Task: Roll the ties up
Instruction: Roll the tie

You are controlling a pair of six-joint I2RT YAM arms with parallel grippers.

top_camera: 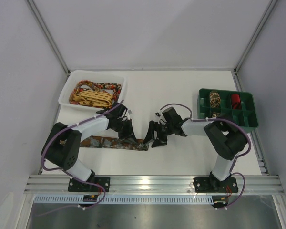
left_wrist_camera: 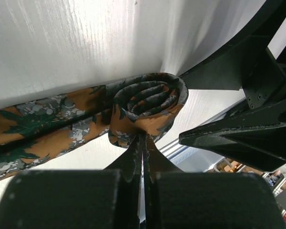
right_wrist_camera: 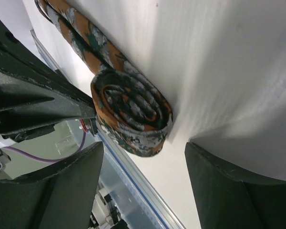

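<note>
One tie [top_camera: 102, 142] on white table [top_camera: 181, 157]; pale walls [top_camera: 19, 71].

The tie [right_wrist_camera: 133, 114], partly coiled, is seen between spread fingers of the right gripper [right_wrist_camera: 144, 150], pinched by the left gripper.

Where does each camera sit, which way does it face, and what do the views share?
Top external: above and behind the arms, looking down at the table; both arms show, meeting over an orange-brown tie.
Left wrist: on the left arm, looking along the shut left gripper pinching the tie's coil.
Right wrist: on the right arm, looking past the open right gripper at that coil.
Shared: both wrist views show that coil.
</note>
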